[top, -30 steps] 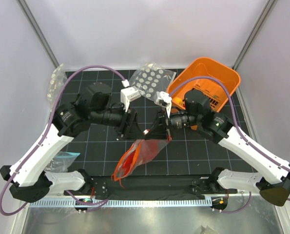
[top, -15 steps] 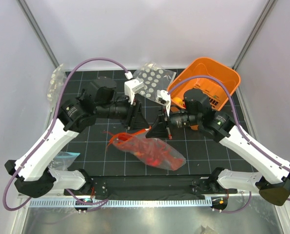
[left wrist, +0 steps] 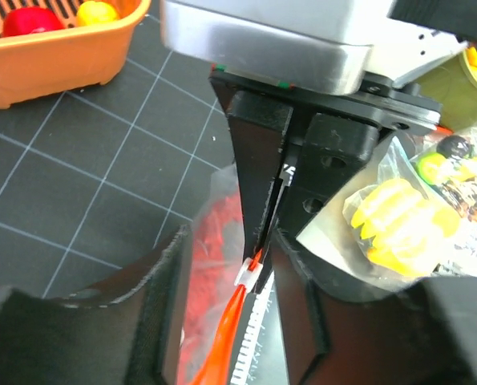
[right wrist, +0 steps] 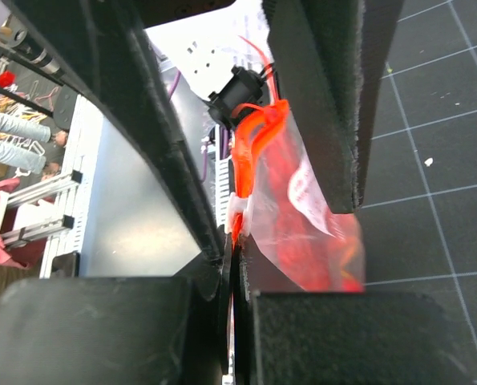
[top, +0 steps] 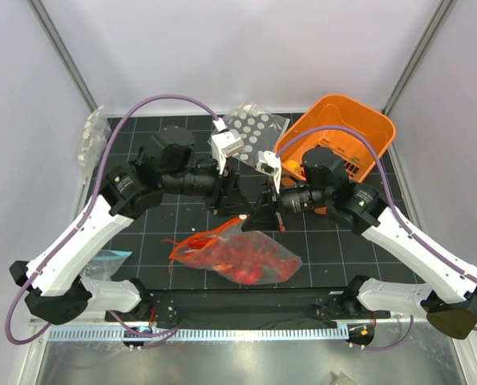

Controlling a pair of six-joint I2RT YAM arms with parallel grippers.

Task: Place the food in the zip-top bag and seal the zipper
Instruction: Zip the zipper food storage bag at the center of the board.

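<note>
1. I see the zip-top bag (top: 282,258) hanging above the mat (top: 154,233) between the arms, with the red food (top: 236,258) inside.
2. My right gripper (top: 264,212) is clamped on the zipper (left wrist: 226,333).
3. My left gripper (top: 228,200) has its jaws apart, straddling the zipper and gripping nothing.
4. The orange basket (top: 366,128) holds a red ball (left wrist: 26,18) and a yellow ball (left wrist: 98,10).

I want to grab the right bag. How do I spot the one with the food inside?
Look at the black mat, near the middle of its front edge. The zip-top bag hangs above it, the only bag stuffed with red and edged with an orange-red strip.
</note>
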